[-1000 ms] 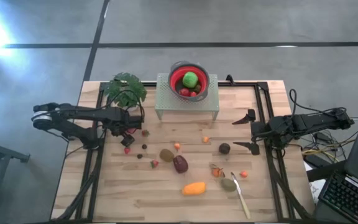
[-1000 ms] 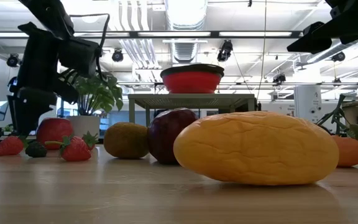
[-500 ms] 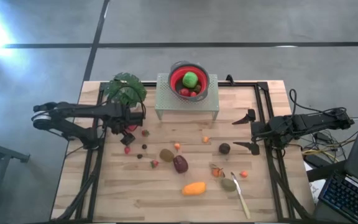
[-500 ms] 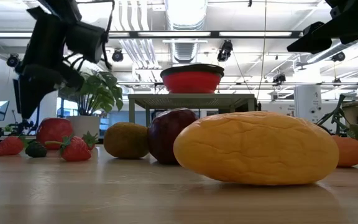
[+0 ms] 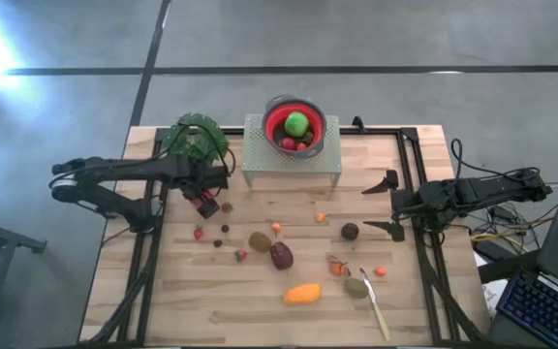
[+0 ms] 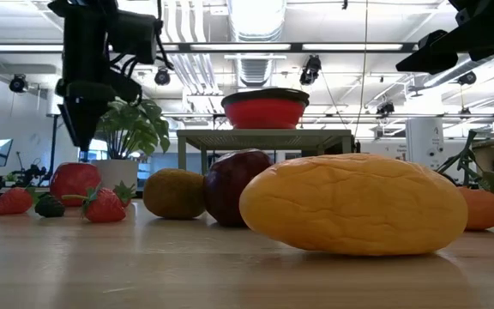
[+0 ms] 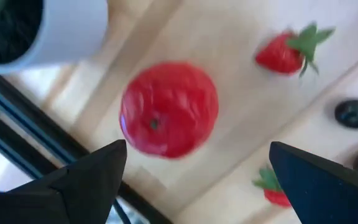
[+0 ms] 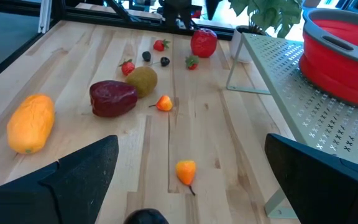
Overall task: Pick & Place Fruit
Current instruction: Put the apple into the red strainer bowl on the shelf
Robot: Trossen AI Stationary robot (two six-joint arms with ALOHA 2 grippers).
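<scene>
Hovering above the round red tomato-like fruit (image 7: pixel 168 109) at about 9 o'clock on the pale wooden slatted table (image 5: pixel 260 310), the left gripper (image 5: pixel 204 190) has its fingers spread wide with nothing between them; the wrist view shows the red fruit lying on the wood between the two dark fingers (image 7: pixel 82 177), untouched.

Done so far (judging from how things lie): the red collapsible bowl (image 5: pixel 275 119) on the grey perforated metal stand (image 5: pixel 260 155) at 12 o'clock holds a green apple (image 5: pixel 297 123) and a couple of small red pieces (image 5: pixel 289 143).

Left, and it is most of the job:
- small red strawberries (image 7: pixel 283 53) and dark berries (image 7: pixel 354 113) near 9 o'clock
- brown-green oval fruit (image 5: pixel 260 240) and glossy maroon oval fruit (image 5: pixel 281 255) at centre
- orange oval fruit (image 5: pixel 302 294) at 6 o'clock
- dark round fruit (image 5: pixel 350 231) towards 3 o'clock
- tiny orange pieces (image 5: pixel 322 217) and a greenish oval (image 5: pixel 356 287) at 5 o'clock, just beside the slim pale utensil (image 5: pixel 375 306)

Right gripper (image 5: pixel 384 206) waits at 3 o'clock by the table edge, spread apart and empty. Leafy green potted plant (image 5: pixel 194 136) stands at 10 o'clock, close to the left arm.

Likely step in hand: lining up on the red fruit, grasp not yet made. Roughly a quarter through at best.
</scene>
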